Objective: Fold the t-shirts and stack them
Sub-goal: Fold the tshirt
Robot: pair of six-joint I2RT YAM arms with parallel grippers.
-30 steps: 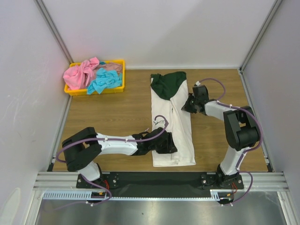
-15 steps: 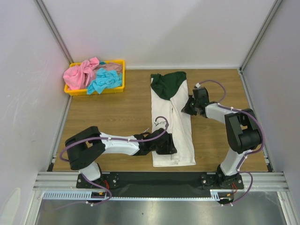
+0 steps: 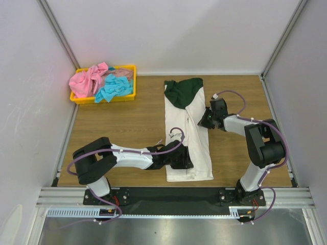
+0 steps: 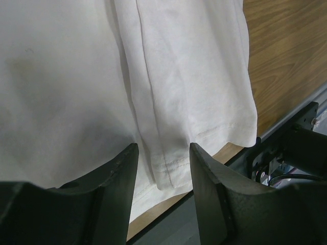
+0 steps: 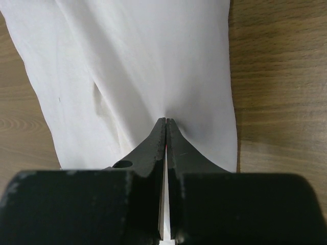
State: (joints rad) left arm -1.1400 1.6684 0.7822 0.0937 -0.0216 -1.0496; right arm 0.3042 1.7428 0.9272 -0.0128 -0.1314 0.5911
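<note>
Yellow tray (image 3: 134, 81), far-left corner of the wood table (image 3: 127, 127): pink t-shirt (image 3: 87, 80) and turquoise t-shirt (image 3: 113, 91) bunched up in it, unfolded. Next over, the left gripper (image 3: 183, 157) comes in from the left and sits low over the near part of the white t-shirt (image 3: 196, 140). Its jaws are parted with nothing pinched between them; the hem and a seam show past its fingers (image 4: 117, 173). The white t-shirt lies mid-table as a long narrow strip running near to far, dark green sleeve (image 3: 183, 92) at the far end. At the strip's right edge, about halfway along, the right gripper (image 3: 205, 121) has its jaws shut and empty just over the white cloth, which lies smooth under the tips.
</note>
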